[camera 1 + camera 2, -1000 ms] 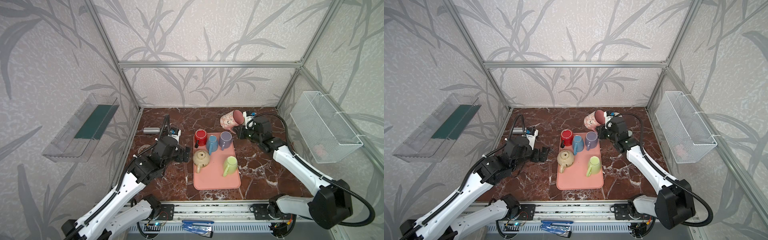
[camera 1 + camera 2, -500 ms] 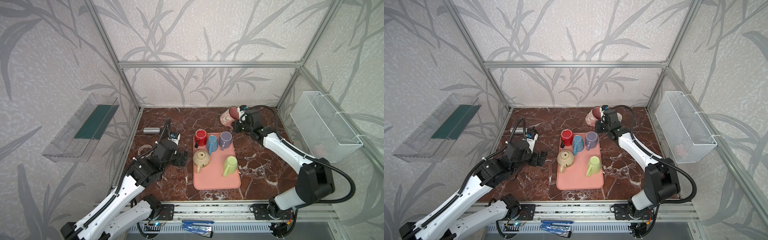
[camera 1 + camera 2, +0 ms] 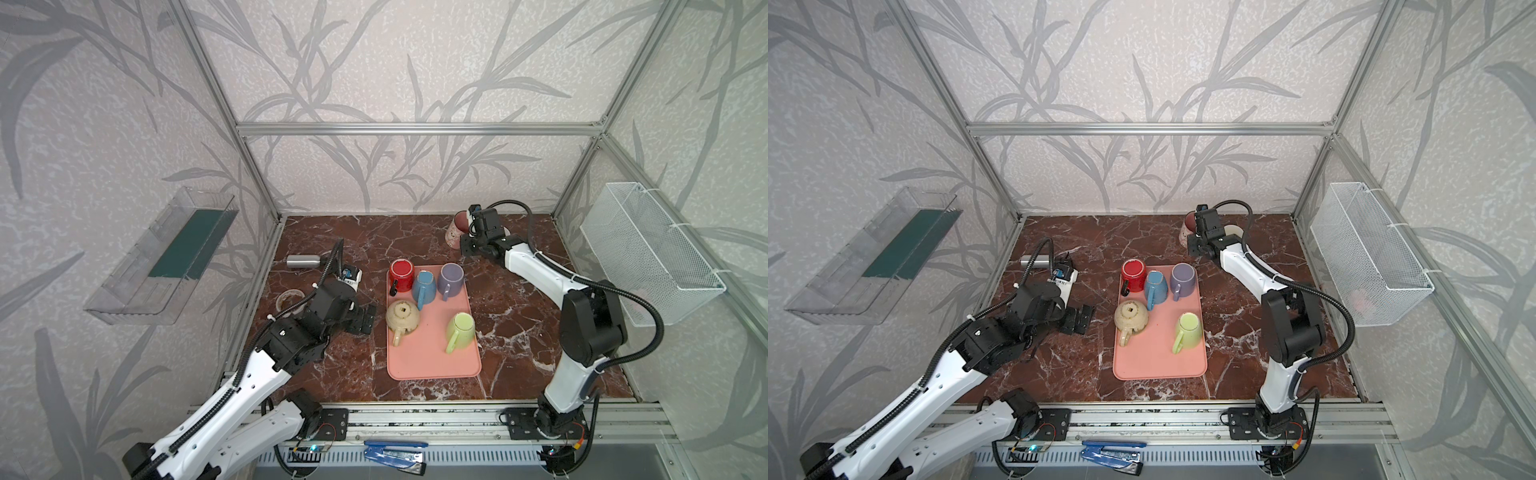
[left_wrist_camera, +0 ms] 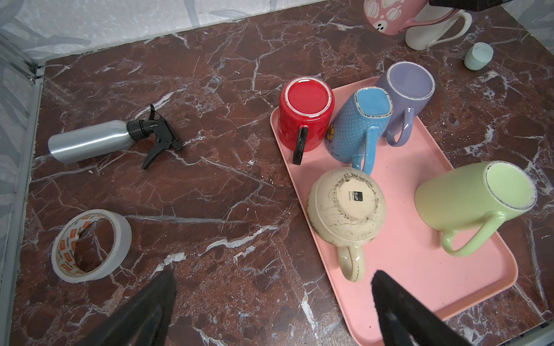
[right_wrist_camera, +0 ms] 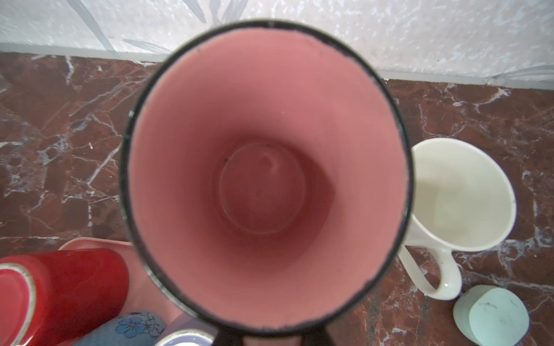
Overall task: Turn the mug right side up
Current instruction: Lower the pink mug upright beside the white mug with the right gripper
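Note:
The pink mug point(image 3: 454, 227) with white pumpkin and ghost prints point(image 4: 389, 15) is at the back of the marble table, mouth up. In the right wrist view I look straight down into its pink inside point(image 5: 266, 179). My right gripper point(image 3: 468, 245) point(image 5: 271, 338) is shut on its handle. In the left wrist view its base leans slightly; whether it rests on the table I cannot tell. My left gripper point(image 3: 365, 318) point(image 4: 272, 278) is open and holds nothing, over the table by the tray's left edge.
The pink tray point(image 3: 432, 365) carries red point(image 3: 401, 274), blue point(image 3: 424, 286), purple point(image 3: 452, 279), beige point(image 3: 401, 320) and green point(image 3: 460, 330) mugs, all upside down. A white mug point(image 5: 461, 194) and a pale blue cap point(image 5: 491, 317) are beside the pink mug. A spray bottle point(image 4: 90, 140) and tape roll point(image 4: 90, 245) lie left.
My right arm carried the pink mug toward the back wall and turned it from lying sideways to mouth up. My left arm drew back a little, still open.

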`<action>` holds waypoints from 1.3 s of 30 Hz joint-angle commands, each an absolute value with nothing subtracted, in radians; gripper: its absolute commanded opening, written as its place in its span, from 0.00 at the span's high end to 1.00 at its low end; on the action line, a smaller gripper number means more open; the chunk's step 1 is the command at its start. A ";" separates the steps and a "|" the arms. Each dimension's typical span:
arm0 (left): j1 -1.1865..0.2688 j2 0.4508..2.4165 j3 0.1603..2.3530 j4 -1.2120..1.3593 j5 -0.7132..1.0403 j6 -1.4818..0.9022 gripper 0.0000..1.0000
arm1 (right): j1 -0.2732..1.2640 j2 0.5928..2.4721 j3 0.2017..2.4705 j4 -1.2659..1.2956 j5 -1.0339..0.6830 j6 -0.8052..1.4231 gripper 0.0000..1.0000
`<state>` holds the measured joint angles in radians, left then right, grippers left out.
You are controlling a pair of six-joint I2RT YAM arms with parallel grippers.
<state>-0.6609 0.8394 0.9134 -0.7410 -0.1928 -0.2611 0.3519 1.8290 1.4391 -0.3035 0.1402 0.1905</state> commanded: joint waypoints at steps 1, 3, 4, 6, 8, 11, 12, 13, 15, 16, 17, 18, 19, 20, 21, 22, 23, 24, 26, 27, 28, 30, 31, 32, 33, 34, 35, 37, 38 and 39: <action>-0.658 0.840 0.905 -0.761 -0.212 -0.242 0.00 | 0.343 1.835 1.519 -0.263 0.197 0.186 1.00; -0.658 0.840 0.905 -0.761 -0.213 -0.240 0.01 | 0.342 1.858 1.542 -0.286 0.211 0.186 1.00; -0.658 0.841 0.904 -0.763 -0.214 -0.239 0.00 | 0.341 1.870 1.550 -0.295 0.216 0.184 1.00; -0.658 0.841 0.906 -0.764 -0.213 -0.242 0.01 | 0.339 1.888 1.560 -0.304 0.223 0.180 1.00; -0.658 0.841 0.905 -0.763 -0.206 -0.243 0.01 | 0.336 1.903 1.564 -0.307 0.231 0.178 1.00; -0.658 0.844 0.904 -0.760 -0.196 -0.247 0.00 | 0.329 1.919 1.564 -0.305 0.235 0.185 1.00; -0.658 0.847 0.905 -0.761 -0.195 -0.247 0.00 | 0.326 1.925 1.565 -0.303 0.233 0.187 1.00; -0.659 0.848 0.905 -0.761 -0.193 -0.247 0.00 | 0.321 1.929 1.565 -0.301 0.230 0.190 1.00; -0.658 0.851 0.905 -0.763 -0.192 -0.249 0.01 | 0.316 1.940 1.565 -0.296 0.227 0.192 1.00; -0.658 0.851 0.905 -0.763 -0.193 -0.249 0.00 | 0.315 1.946 1.566 -0.295 0.227 0.193 1.00; -0.658 0.851 0.905 -0.763 -0.193 -0.249 0.00 | 0.314 1.953 1.568 -0.295 0.227 0.191 1.00; -0.658 0.851 0.904 -0.763 -0.192 -0.249 0.01 | 0.313 1.958 1.569 -0.294 0.228 0.190 1.00; -0.658 0.851 0.903 -0.763 -0.193 -0.249 0.00 | 0.311 1.964 1.571 -0.294 0.229 0.190 1.00; -0.659 0.853 0.903 -0.762 -0.193 -0.249 0.01 | 0.310 1.969 1.574 -0.294 0.230 0.192 1.00; -0.658 0.854 0.903 -0.763 -0.191 -0.249 0.00 | 0.308 1.973 1.573 -0.293 0.230 0.191 1.00; -0.658 0.856 0.904 -0.762 -0.192 -0.249 0.01 | 0.307 1.977 1.575 -0.290 0.233 0.190 1.00; -0.658 0.858 0.903 -0.763 -0.191 -0.249 0.01 | 0.307 1.981 1.575 -0.291 0.236 0.188 1.00; -0.658 0.859 0.903 -0.763 -0.190 -0.249 0.01 | 0.305 1.986 1.576 -0.290 0.238 0.187 1.00; -0.658 0.862 0.904 -0.763 -0.187 -0.249 0.01 | 0.302 1.994 1.575 -0.288 0.238 0.186 1.00; -0.658 0.862 0.905 -0.763 -0.188 -0.249 0.01 | 0.302 1.998 1.577 -0.287 0.238 0.186 1.00; -0.658 0.864 0.903 -0.763 -0.189 -0.250 0.00 | 0.302 2.002 1.578 -0.287 0.239 0.184 1.00; -0.658 0.863 0.903 -0.763 -0.189 -0.250 0.00 | 0.302 2.009 1.581 -0.287 0.242 0.180 1.00; -0.658 0.865 0.903 -0.763 -0.189 -0.252 0.01 | 0.302 2.010 1.582 -0.287 0.246 0.177 1.00; -0.658 0.865 0.903 -0.763 -0.191 -0.252 0.01 | 0.301 2.012 1.582 -0.285 0.250 0.175 1.00; -0.658 0.866 0.903 -0.764 -0.191 -0.253 0.00 | 0.301 2.012 1.582 -0.286 0.250 0.174 1.00; -0.658 0.867 0.902 -0.763 -0.191 -0.254 0.00 | 0.301 2.010 1.582 -0.286 0.252 0.173 1.00; -0.658 0.868 0.903 -0.763 -0.192 -0.254 0.01 | 0.299 2.010 1.581 -0.288 0.254 0.170 1.00; -0.659 0.871 0.903 -0.764 -0.190 -0.253 0.01 | 0.299 2.006 1.580 -0.290 0.260 0.167 0.99; -0.658 0.872 0.904 -0.763 -0.190 -0.253 0.00 | 0.299 2.002 1.580 -0.290 0.260 0.166 0.97; -0.658 0.874 0.904 -0.763 -0.188 -0.254 0.00 | 0.299 2.002 1.578 -0.289 0.260 0.164 0.95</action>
<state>-0.6609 0.8715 0.9131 -0.7414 -0.1894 -0.2611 0.3054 2.0190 1.5253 -0.3565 0.2214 0.1776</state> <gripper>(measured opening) 0.995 0.214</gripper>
